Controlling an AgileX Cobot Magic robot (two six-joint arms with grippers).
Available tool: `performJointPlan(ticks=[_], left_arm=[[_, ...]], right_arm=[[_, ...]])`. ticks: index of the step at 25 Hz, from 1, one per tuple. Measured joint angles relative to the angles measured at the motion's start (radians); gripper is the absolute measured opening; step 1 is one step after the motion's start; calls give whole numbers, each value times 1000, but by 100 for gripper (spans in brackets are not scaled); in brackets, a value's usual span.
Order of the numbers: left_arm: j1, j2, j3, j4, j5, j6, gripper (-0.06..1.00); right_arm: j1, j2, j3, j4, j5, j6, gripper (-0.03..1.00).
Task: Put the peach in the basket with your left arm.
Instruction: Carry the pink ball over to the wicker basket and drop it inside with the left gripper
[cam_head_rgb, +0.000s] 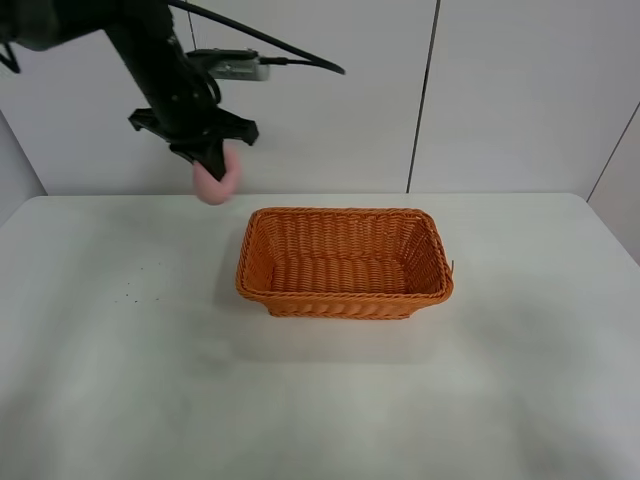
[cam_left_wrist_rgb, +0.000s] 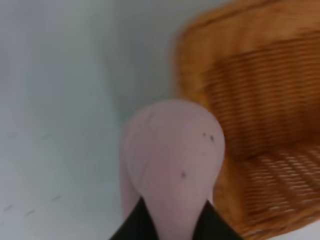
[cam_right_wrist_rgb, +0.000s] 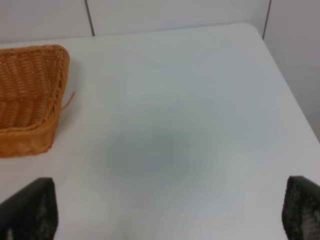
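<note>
woven wicker basket (cam_head_rgb: 345, 262), matt peach (cam_head_rgb: 214, 186), smooth tbl (cam_head_rgb: 120, 400)

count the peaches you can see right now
1. The peach is clamped in the left gripper, raised over the table near the basket's far left corner. None lies inside the basket; nothing seems hidden.

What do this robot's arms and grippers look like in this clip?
The left arm is dark grey-black and jointed, with black cables looping off it and a small grey module by the wrist. The left gripper is black on a flared bracket. The right gripper's fingers are black with textured pads. No markings show.
</note>
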Motion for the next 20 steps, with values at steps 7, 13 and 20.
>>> performJointPlan(ticks=[7, 13, 20], left_arm=[[-181, 215, -194, -2, -13, -27, 12], [-265, 351, -242, -7, -92, -27, 12], [-281, 425, -242, -31, -117, -24, 47]], right_arm=[[0, 0, 0, 0, 0, 0, 69], [0, 0, 0, 0, 0, 0, 69], [0, 0, 0, 0, 0, 0, 69]])
